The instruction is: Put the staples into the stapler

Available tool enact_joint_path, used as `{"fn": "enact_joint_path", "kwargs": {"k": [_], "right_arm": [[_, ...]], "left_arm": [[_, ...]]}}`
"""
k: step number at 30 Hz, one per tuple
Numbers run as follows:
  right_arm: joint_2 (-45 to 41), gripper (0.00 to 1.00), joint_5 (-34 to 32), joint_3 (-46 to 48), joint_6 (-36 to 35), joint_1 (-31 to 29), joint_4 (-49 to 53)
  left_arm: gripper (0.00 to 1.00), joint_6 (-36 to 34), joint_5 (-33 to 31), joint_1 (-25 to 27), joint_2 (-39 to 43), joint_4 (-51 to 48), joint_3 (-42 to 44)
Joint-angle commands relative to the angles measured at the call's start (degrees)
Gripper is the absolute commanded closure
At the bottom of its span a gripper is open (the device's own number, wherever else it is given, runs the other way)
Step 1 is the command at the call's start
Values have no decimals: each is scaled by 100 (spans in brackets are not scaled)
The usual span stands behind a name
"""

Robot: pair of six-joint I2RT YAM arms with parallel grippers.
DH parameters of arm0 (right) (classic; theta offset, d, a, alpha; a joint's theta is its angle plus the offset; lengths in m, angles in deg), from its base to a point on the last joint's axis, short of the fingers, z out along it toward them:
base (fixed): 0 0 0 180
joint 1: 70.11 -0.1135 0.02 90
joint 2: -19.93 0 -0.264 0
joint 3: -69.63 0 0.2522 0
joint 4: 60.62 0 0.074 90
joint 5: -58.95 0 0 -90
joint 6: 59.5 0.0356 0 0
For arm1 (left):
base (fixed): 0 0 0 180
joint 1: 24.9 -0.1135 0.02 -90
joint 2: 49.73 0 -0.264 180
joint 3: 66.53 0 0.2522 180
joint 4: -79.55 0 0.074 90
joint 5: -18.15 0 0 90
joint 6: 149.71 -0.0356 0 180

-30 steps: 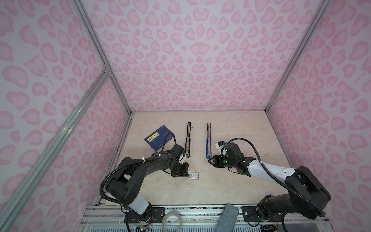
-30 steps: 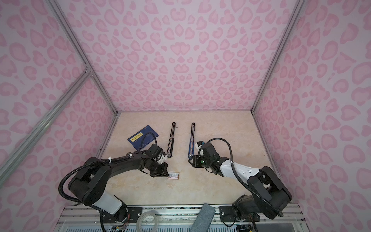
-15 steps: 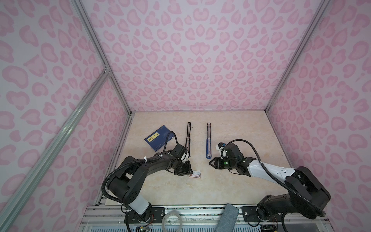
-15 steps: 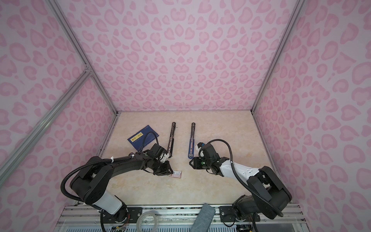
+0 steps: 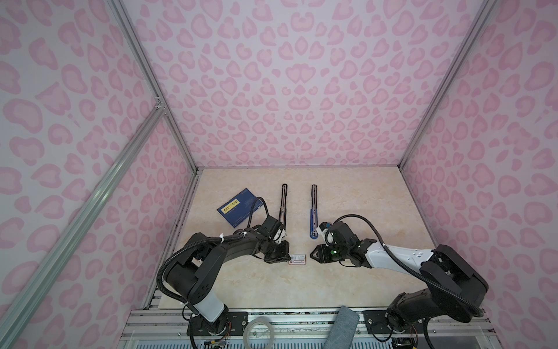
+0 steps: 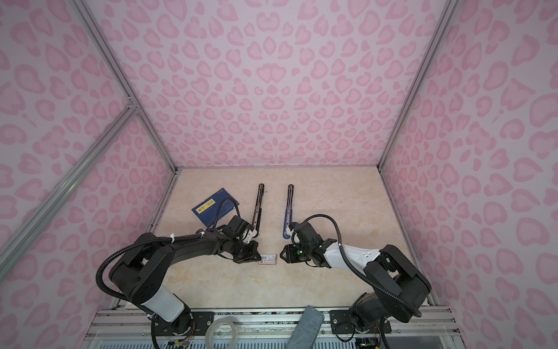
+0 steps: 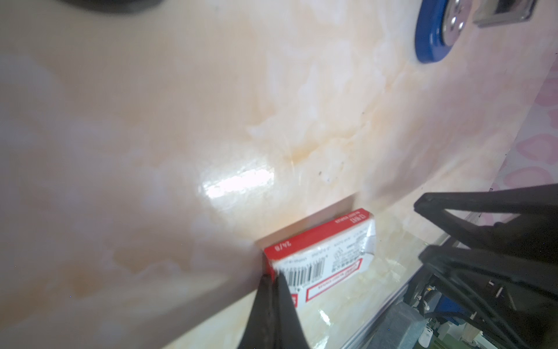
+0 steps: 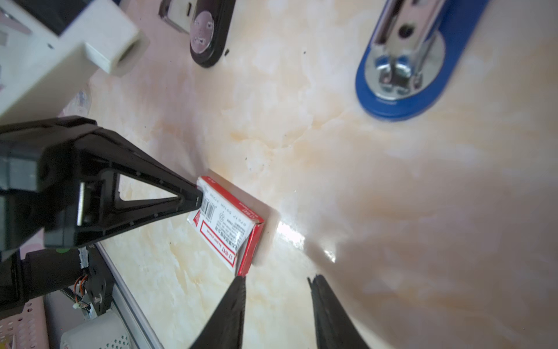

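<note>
Jaws: left gripper (image 7: 271,279) pressed together, tips touching one end of the white-red box (image 5: 297,259); right gripper (image 8: 277,279) spread, just beside its other end | staples: hidden, place untold | surface: glossy beige marbled table (image 5: 362,196), pink-spotted walls (image 5: 287,90) | around: black stapler (image 5: 283,202) and blue stapler (image 5: 314,217) opened flat beyond; dark blue booklet (image 5: 238,207) left, partly behind the left arm's cable

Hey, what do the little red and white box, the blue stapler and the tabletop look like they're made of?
Box: thin printed cardboard, matte, with a creased end flap. Blue stapler: smooth blue base, likely plastic or painted metal, carrying shiny bare metal. Tabletop: glossy marble-patterned surface with glare; stone or laminate, unclear.
</note>
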Motion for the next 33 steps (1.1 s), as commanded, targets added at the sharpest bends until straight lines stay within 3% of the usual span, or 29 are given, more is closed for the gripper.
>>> {"fn": "enact_joint_path", "kwargs": {"k": [1,12,33], "right_arm": [[102,61,28,-18,-48,-107,72],[490,62,-88,-284,71,-268,-42],[681,78,-886,-479,-111,-387,845]], "left_arm": [[97,63,-81,23,62,55,26],[97,188,-147,190,-101,186,0],[97,226,-163,226,-150,233,46]]}}
